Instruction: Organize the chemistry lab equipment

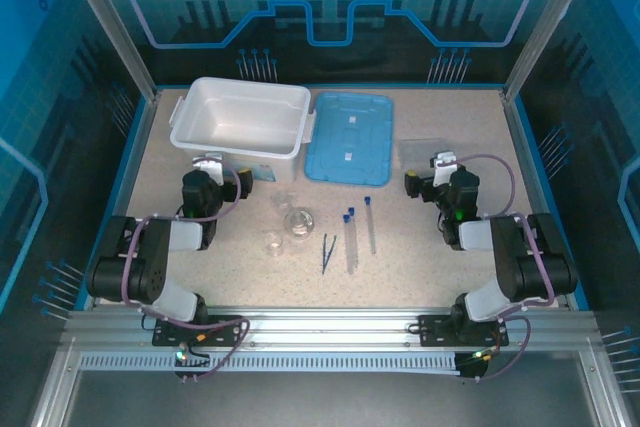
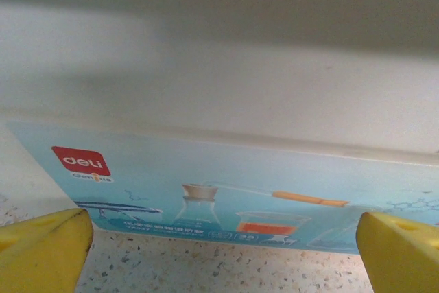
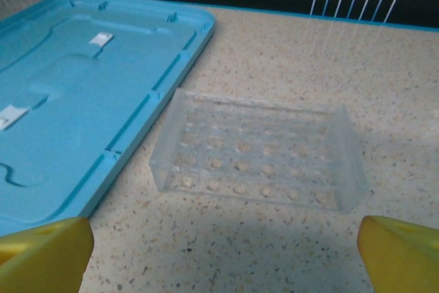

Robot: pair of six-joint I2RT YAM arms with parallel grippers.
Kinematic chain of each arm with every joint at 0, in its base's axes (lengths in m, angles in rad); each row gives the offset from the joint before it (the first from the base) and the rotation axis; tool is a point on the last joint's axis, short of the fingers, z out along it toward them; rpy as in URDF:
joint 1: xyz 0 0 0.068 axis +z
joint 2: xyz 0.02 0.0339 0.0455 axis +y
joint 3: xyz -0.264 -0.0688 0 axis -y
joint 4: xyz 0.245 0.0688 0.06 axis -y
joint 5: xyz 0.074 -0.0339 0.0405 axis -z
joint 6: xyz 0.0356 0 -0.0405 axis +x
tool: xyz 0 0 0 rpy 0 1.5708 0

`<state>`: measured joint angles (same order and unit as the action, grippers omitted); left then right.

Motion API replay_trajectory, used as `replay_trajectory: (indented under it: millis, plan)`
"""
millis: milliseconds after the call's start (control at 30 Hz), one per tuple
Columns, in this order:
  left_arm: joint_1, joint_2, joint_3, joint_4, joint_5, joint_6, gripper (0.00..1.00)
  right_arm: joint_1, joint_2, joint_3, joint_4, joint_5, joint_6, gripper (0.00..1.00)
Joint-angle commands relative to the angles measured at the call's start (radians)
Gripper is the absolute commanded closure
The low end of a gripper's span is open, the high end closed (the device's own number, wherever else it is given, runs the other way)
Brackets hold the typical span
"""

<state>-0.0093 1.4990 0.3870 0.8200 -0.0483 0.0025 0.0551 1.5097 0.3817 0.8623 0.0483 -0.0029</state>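
The chemistry lab equipment lies in the middle of the table between the two arms: a clear flask (image 1: pixel 298 222), a small beaker (image 1: pixel 275 243), dark-blue tweezers (image 1: pixel 328 252) and three blue-capped tubes (image 1: pixel 349 239). My left gripper (image 1: pixel 210 165) sits left of them, pointed at the white tub (image 1: pixel 240 122). Its yellow fingers (image 2: pixel 41 248) stand wide open with nothing between them, close to the tub's labelled wall (image 2: pixel 226 190). My right gripper (image 1: pixel 443 162) is open and holds nothing, with a clear multi-hole rack (image 3: pixel 257 149) lying just ahead of it.
The flat light-blue lid (image 1: pixel 345 135) lies right of the tub, and its edge (image 3: pixel 82 94) is beside the rack (image 1: pixel 425 152). Frame posts and a raised blue rim border the speckled table (image 1: pixel 420 257).
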Motion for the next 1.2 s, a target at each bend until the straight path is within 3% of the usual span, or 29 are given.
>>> replay_trajectory:
  millis: [0, 333, 467, 567, 700, 867, 1167]
  plan:
    - [-0.03, -0.077, 0.056, -0.124, -0.065, 0.023, 0.0, 0.039, -0.051, 0.022, -0.037, 0.089, -0.025, 0.0]
    - [-0.215, -0.283, 0.06, -0.389, -0.385, 0.004, 0.01, 0.13, -0.192, 0.141, -0.308, 0.396, 0.004, 0.0]
    - [-0.278, -0.402, 0.055, -0.487, -0.455, -0.022, 0.01, 0.14, -0.224, 0.259, -0.547, 0.495, 0.172, 0.0]
    - [-0.306, -0.493, 0.103, -0.683, -0.543, -0.167, 0.01, 0.146, -0.205, 0.406, -0.866, 0.579, 0.382, 0.0]
    - [-0.33, -0.532, 0.182, -0.895, -0.536, -0.296, 0.01, 0.19, -0.187, 0.549, -1.122, 0.561, 0.474, 0.0]
    - [-0.455, -0.59, 0.194, -0.935, -0.513, -0.258, 0.01, 0.308, -0.232, 0.543, -1.148, 0.546, 0.405, 0.0]
    - [-0.606, -0.603, 0.274, -1.028, -0.395, -0.286, 0.04, 0.499, -0.204, 0.58, -1.309, 0.371, 0.358, 0.06]
